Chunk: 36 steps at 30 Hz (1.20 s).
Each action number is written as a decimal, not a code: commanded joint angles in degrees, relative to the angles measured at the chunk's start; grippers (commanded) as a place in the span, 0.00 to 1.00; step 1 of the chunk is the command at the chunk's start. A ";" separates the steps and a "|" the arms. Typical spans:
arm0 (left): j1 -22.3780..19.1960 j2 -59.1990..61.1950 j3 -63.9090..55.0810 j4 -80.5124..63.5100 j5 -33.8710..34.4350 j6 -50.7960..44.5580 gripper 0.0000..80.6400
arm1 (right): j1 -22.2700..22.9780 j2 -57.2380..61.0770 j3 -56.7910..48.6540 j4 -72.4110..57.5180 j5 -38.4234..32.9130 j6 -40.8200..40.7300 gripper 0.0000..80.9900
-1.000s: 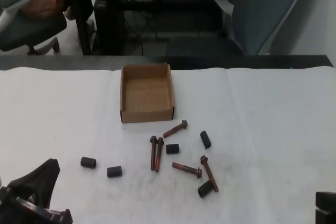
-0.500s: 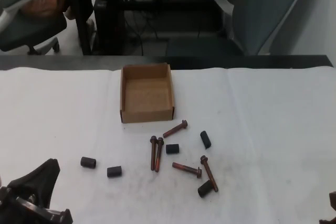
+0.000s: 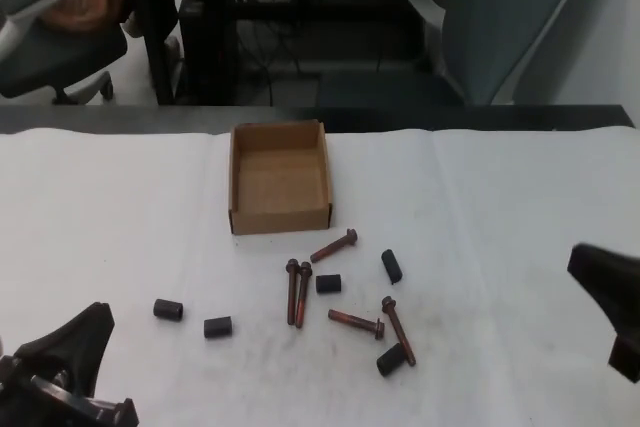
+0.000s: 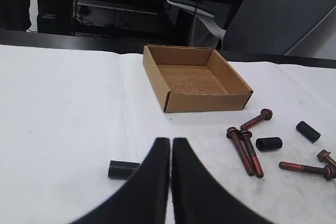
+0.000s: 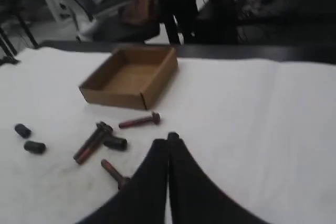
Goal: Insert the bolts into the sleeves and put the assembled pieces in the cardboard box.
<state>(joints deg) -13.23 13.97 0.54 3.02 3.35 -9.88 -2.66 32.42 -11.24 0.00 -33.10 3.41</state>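
Note:
The open cardboard box (image 3: 280, 177) stands mid-bench, seen too in the wrist views (image 4: 197, 80) (image 5: 131, 74). Several rust-coloured bolts lie loose in front of it: one bolt (image 3: 333, 245) nearest the box, a side-by-side pair of bolts (image 3: 297, 292), and two more bolts (image 3: 397, 329) close together nearer me. Black sleeves (image 3: 328, 283) lie scattered among them, with two sleeves (image 3: 168, 309) apart to the left. My left gripper (image 4: 171, 141) is shut and holds nothing, low at the near left corner (image 3: 65, 367). My right gripper (image 5: 168, 140) is shut and holds nothing, at the right edge (image 3: 600, 282).
A white cloth (image 3: 500, 197) covers the bench. Office chairs (image 3: 60, 27) and a dark desk frame (image 3: 210, 27) stand beyond the far edge. Bare cloth spreads to the far left and far right of the parts.
My right arm has risen from the bottom right corner and come forward along the right edge of the high view. The left arm and all parts stay where they were.

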 commanded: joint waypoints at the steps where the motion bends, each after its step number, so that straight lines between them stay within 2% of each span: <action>1: 0.02 -0.08 -0.54 -0.75 -0.46 -0.19 0.02 | -0.15 0.07 0.44 -7.12 -2.37 2.67 0.01; 7: 0.02 -0.08 -0.54 -0.76 -0.29 -0.29 0.02 | -0.15 0.07 0.44 -8.42 -2.37 7.04 0.01; 9: 0.02 -0.08 -0.54 -0.76 0.43 -0.44 0.02 | -0.15 0.07 0.44 -7.11 -0.43 7.10 0.01; 14: 0.02 -0.08 -0.54 -0.76 1.49 -0.43 0.02 | -0.15 2.70 1.30 9.86 3.96 5.39 0.01; 16: 0.02 0.06 -0.54 -0.55 1.48 -0.43 0.02 | 0.78 5.51 2.93 10.04 5.76 7.61 0.02; 17: 0.02 0.17 -0.54 -0.27 1.48 -0.43 0.02 | 1.61 7.07 3.64 9.33 6.29 7.50 0.07; 18: 0.02 0.12 -0.54 -0.27 1.48 -0.43 0.02 | 2.46 8.35 4.06 9.16 6.49 7.28 0.16; 21: 0.02 0.28 -0.54 -0.27 2.23 -0.43 0.01 | 6.57 12.92 4.26 9.30 6.86 6.91 0.52; 22: 0.02 0.28 -0.54 -0.27 2.38 -0.43 0.05 | 8.96 14.45 4.26 9.12 7.10 6.92 0.63; 23: 0.02 0.28 -0.54 -0.27 2.38 -0.43 0.10 | 10.65 15.83 4.26 9.03 7.44 6.86 0.64; 25: 0.02 0.28 -0.54 -0.27 2.38 -0.43 0.24 | 14.97 18.01 4.26 8.46 10.86 7.22 0.63; 27: 0.02 0.28 -0.54 -0.27 2.83 -0.43 0.42 | 18.81 19.41 3.47 6.26 16.03 7.61 0.58; 31: 0.02 0.28 -0.54 -0.27 4.63 -2.86 0.73 | 24.65 23.54 -4.02 5.68 21.80 8.19 0.55; 33: 0.02 0.28 -0.54 0.04 5.03 -4.00 0.79 | 25.80 27.35 -9.90 6.06 23.55 7.76 0.55; 36: 0.02 0.28 -0.54 2.67 5.01 -4.27 0.80 | 26.03 36.03 -19.90 8.23 25.29 3.70 0.55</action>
<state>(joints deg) -13.23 13.97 0.54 3.83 7.84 -13.34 22.97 62.78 -23.70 7.26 -9.73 9.95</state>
